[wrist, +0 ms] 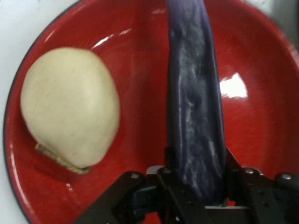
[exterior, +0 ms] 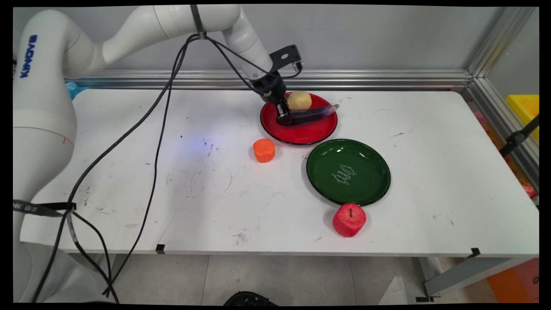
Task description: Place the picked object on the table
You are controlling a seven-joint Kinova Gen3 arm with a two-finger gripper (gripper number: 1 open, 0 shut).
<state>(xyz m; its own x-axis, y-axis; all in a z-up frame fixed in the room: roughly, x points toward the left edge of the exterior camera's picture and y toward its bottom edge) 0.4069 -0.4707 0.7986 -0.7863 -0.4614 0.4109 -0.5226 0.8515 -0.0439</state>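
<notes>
A long purple eggplant (exterior: 311,115) lies across the red plate (exterior: 301,134), its tip past the plate's right rim. My gripper (exterior: 283,115) is down at the eggplant's left end, with its fingers shut on either side of it. In the hand view the eggplant (wrist: 196,107) runs straight up from between the fingers (wrist: 169,163) over the red plate (wrist: 135,51). A pale yellow potato (exterior: 299,100) sits on the same plate just behind the eggplant; the potato (wrist: 70,107) shows left of the eggplant in the hand view.
An empty green plate (exterior: 348,171) stands just in front and to the right of the red one. A small orange fruit (exterior: 264,150) lies left of the green plate. A red apple (exterior: 349,220) sits near the table's front edge. Black cables (exterior: 157,142) hang from the arm over the table's left part.
</notes>
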